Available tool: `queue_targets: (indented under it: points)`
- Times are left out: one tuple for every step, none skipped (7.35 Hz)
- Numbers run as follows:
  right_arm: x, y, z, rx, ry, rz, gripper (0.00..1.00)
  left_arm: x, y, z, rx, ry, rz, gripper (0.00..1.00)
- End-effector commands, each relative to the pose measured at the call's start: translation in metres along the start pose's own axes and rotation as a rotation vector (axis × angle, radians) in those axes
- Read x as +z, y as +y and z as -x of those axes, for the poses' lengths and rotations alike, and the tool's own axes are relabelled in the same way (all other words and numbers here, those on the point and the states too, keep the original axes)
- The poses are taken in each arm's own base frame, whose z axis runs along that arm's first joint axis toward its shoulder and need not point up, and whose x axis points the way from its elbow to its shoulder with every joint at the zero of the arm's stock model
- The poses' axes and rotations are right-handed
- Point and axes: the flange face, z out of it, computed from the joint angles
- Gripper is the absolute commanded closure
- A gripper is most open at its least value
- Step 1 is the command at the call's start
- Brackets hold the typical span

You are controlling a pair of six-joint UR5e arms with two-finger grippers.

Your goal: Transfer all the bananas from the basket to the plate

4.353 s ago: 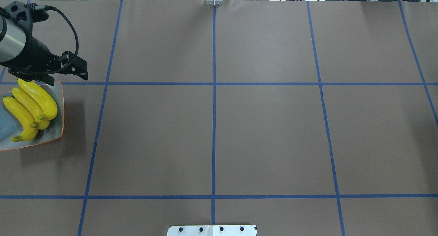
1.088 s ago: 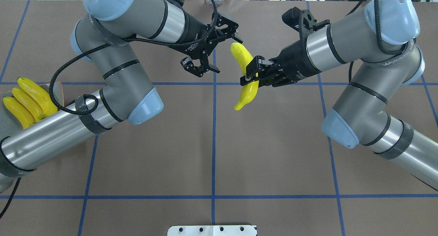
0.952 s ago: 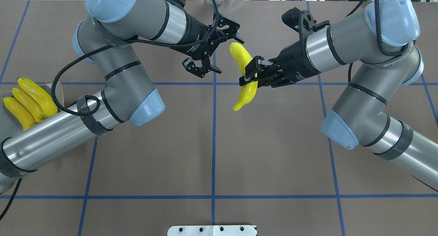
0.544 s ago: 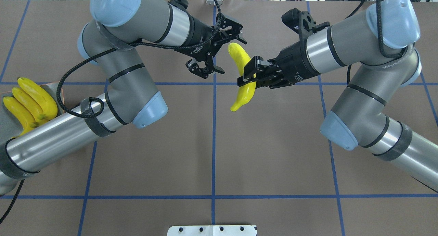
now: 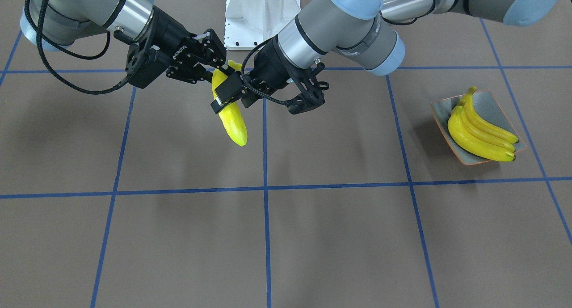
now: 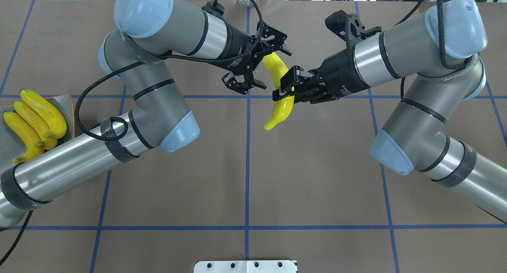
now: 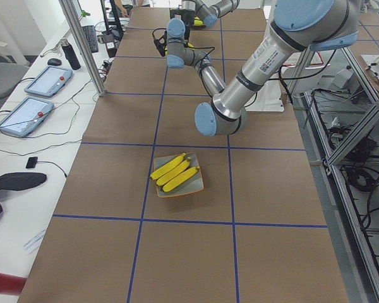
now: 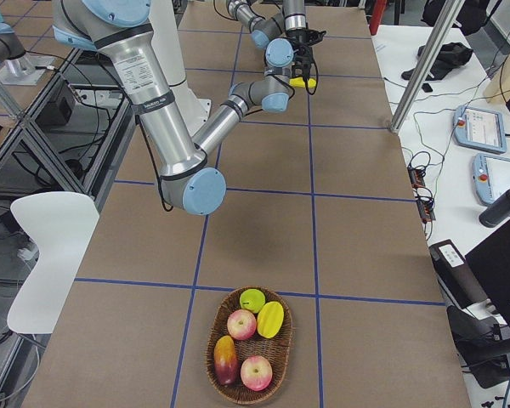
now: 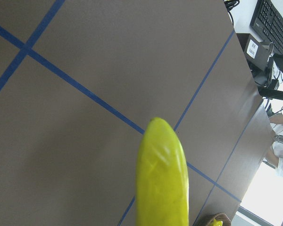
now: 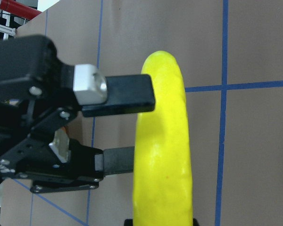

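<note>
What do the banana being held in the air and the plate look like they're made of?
The held banana: probably plastic, a fake one; uniform bright yellow, smooth, with a glossy highlight in the left wrist view. The plate: likely glazed ceramic; grey-green surface with a slight sheen and a thin orange-brown rim.

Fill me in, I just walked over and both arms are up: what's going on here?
The robot seems to be passing a banana between its arms above the middle of the table. The right hand is shut on the banana, and the left hand is open around one end. Three bananas already lie on the plate at the robot's left.
</note>
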Motion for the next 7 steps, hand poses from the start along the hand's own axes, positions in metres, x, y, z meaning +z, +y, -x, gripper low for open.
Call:
queue_targets:
  points:
    - [-0.0016,0.0012,0.0026,-0.016,-0.019,-0.003,1.00,0.0025,0.0023,0.0004,-0.001,-0.002,0.004,0.20]
    - [-0.0019,0.0016,0.0021,-0.018,-0.021,-0.004,1.00,0.0032,0.0031,0.0008,-0.001,-0.003,0.005,0.25]
    - [-0.0019,0.0016,0.0021,-0.018,-0.021,-0.004,1.00,0.0032,0.0031,0.0008,-0.006,-0.003,0.005,0.31]
    - [-0.0019,0.0016,0.0021,-0.018,-0.021,-0.004,1.00,0.0027,0.0036,0.0005,-0.014,-0.002,0.006,0.90]
    - [-0.0020,0.0018,0.0022,-0.019,-0.023,-0.002,1.00,0.0023,0.0040,0.0002,-0.014,0.002,0.008,1.00]
    - [-0.0024,0.0019,0.0026,-0.024,-0.026,-0.004,1.00,0.0029,0.0048,0.0007,-0.011,0.000,0.010,1.00]
    - [-0.0025,0.0019,0.0036,-0.026,-0.028,-0.005,0.01,0.0024,0.0054,0.0004,-0.008,0.001,0.011,1.00]
